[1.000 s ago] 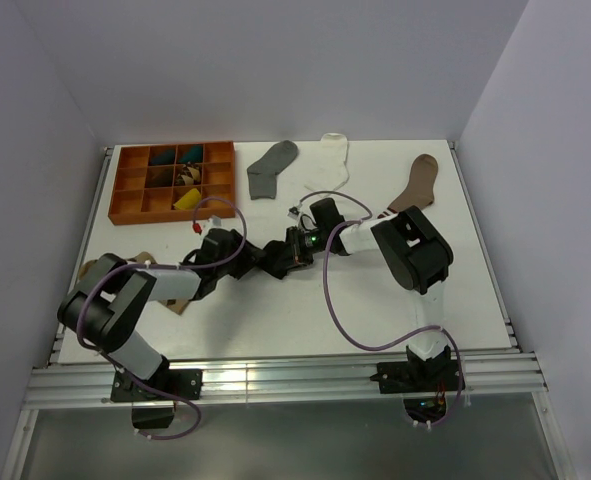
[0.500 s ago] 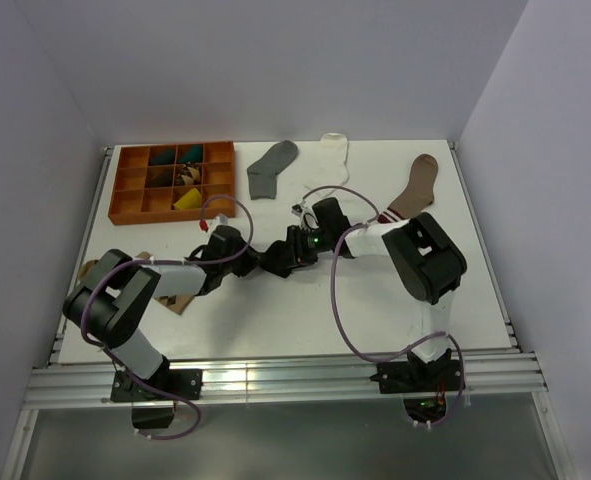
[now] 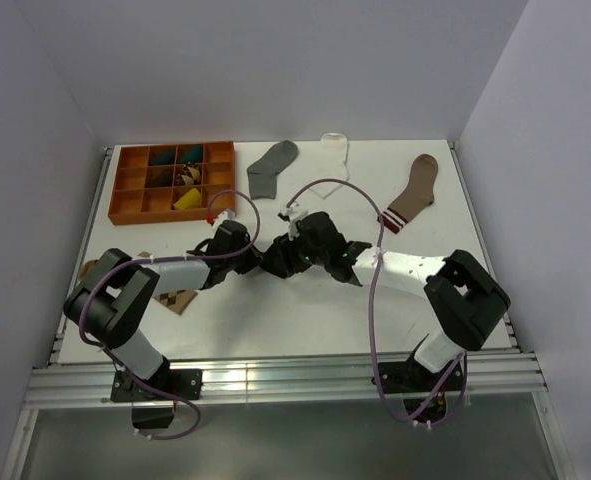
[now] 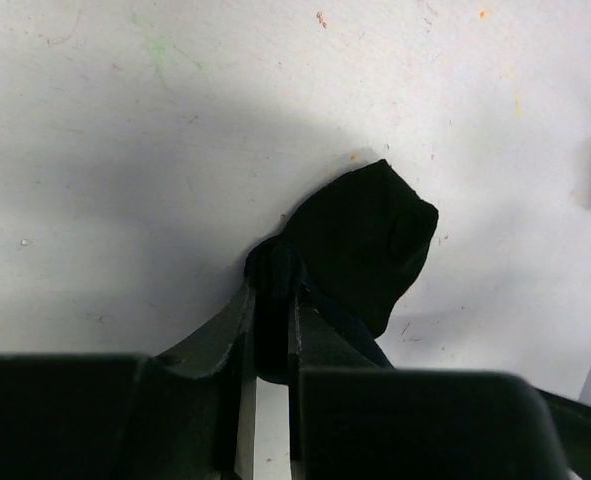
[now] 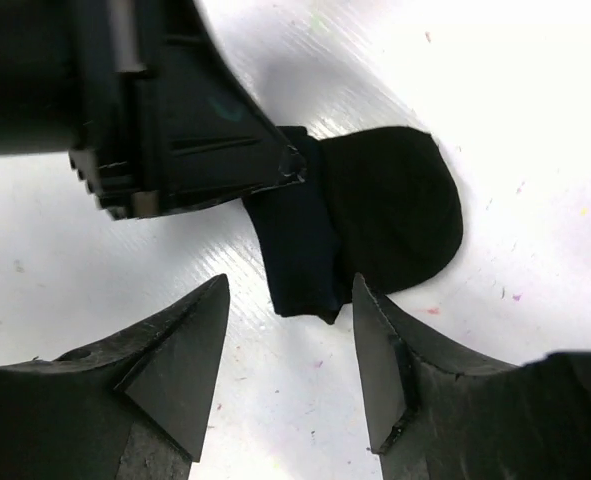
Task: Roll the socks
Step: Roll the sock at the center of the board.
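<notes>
A small black sock [image 4: 365, 245] lies partly folded on the white table, with a folded band [image 5: 295, 250] beside its rounded end [image 5: 395, 205]. My left gripper [image 4: 273, 270] is shut on the sock's bunched edge. My right gripper [image 5: 290, 290] is open just short of the fold, its fingertips [image 5: 375, 320] either side of it and not touching. In the top view both grippers meet at mid-table, the left gripper [image 3: 265, 258] facing the right gripper [image 3: 293, 256]. A grey sock [image 3: 271, 168] and a white sock [image 3: 336, 150] lie flat at the far edge.
An orange compartment tray [image 3: 165, 216] with small items stands at the far left. A brown sock with a striped cuff [image 3: 410, 192] lies at the far right. A tan diamond-patterned sock [image 3: 182, 302] lies partly under my left arm. The table's raised rails border both sides.
My left gripper has closed on the black sock. My right gripper has opened and let go of it, and the right arm's elbow has swung out to the right and nearer.
</notes>
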